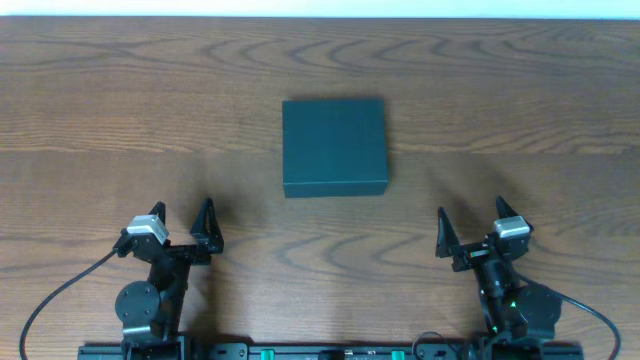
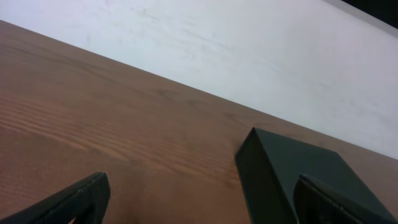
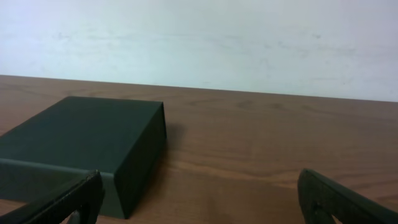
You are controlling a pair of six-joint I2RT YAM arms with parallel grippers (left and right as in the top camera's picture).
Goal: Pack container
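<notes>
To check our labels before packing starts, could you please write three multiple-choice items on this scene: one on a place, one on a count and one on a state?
1. Where is the box on the table?
A. in the middle, beyond the left gripper and the right gripper
B. at the left edge
C. at the right edge

2. How many boxes are in view?
A. three
B. one
C. two

3. What state is the box in?
A. wide open
B. tipped on its side
C. closed, lying flat

Answers:
1 A: the overhead view shows it centred, ahead of both open grippers and apart from them.
2 B: only one box shows in all three views.
3 C: its top is one flat, unbroken surface.
</notes>
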